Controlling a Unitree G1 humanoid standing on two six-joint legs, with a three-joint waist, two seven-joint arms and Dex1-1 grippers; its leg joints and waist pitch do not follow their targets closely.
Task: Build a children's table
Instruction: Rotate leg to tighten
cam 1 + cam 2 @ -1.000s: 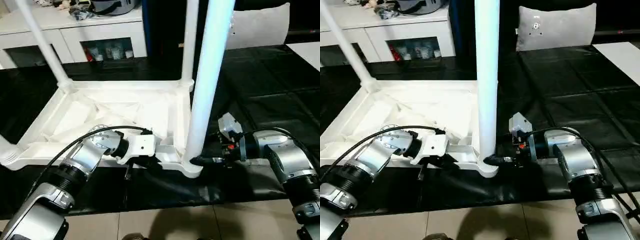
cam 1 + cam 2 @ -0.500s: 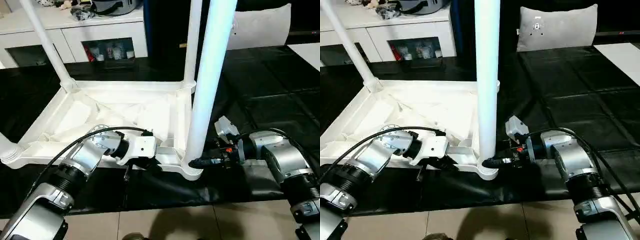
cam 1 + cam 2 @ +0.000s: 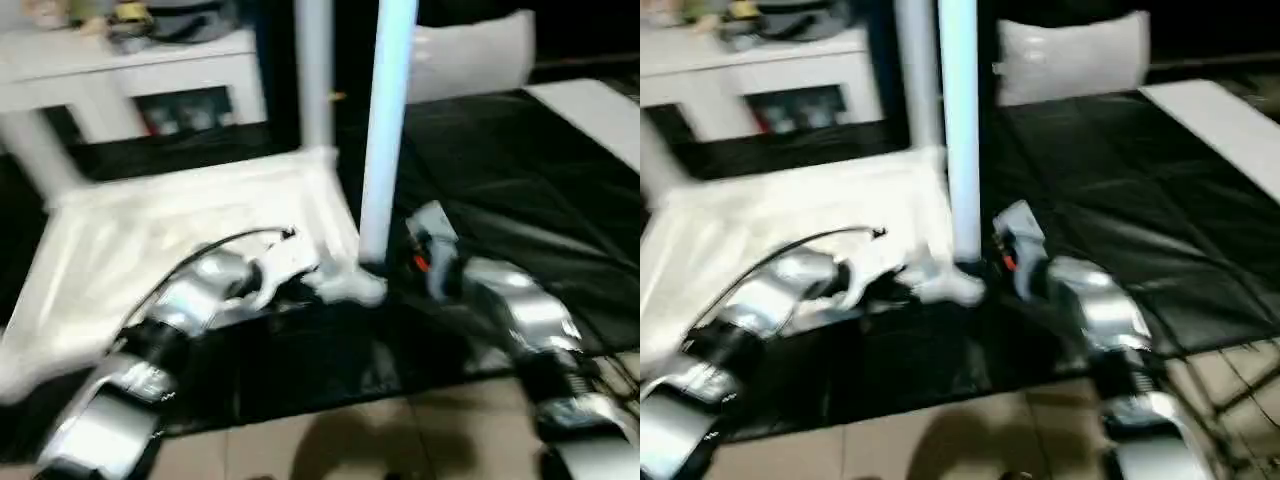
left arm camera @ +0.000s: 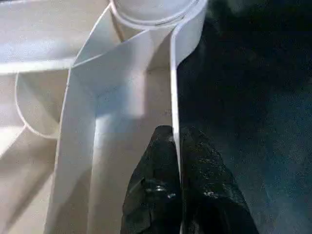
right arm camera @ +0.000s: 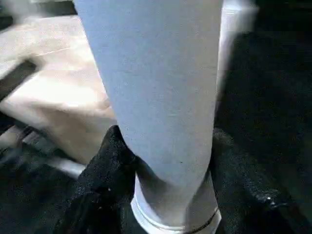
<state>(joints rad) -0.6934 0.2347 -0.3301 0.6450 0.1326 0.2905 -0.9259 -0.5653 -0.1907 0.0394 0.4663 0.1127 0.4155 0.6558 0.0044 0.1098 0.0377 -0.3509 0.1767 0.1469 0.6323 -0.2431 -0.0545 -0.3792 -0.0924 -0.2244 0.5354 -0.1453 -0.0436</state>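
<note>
The children's table lies upside down on the black mat: the white ribbed tabletop [image 3: 150, 240] with legs standing up from its corner sockets. The near right leg [image 3: 385, 130] rises from the corner socket [image 3: 365, 285]. My right gripper [image 5: 165, 146] is shut on this leg just above the socket, one black finger [image 5: 109, 151] on each side. My left gripper [image 4: 176, 132] is shut on the tabletop's thin near rim [image 4: 173, 73], a short way from that corner. A far leg [image 3: 313, 70] and a blurred left leg [image 3: 40, 150] also stand.
A grey cushion [image 3: 470, 55] sits at the back right. A white cabinet [image 3: 150, 60] with clutter on top runs along the back left. The black mat [image 3: 500, 160] extends to the right, and tiled floor [image 3: 350, 440] lies in front.
The whole picture has shifted and blurred, so the camera has moved. My right gripper's fingers have closed in on the base of the near right leg. The left gripper keeps its hold on the rim.
</note>
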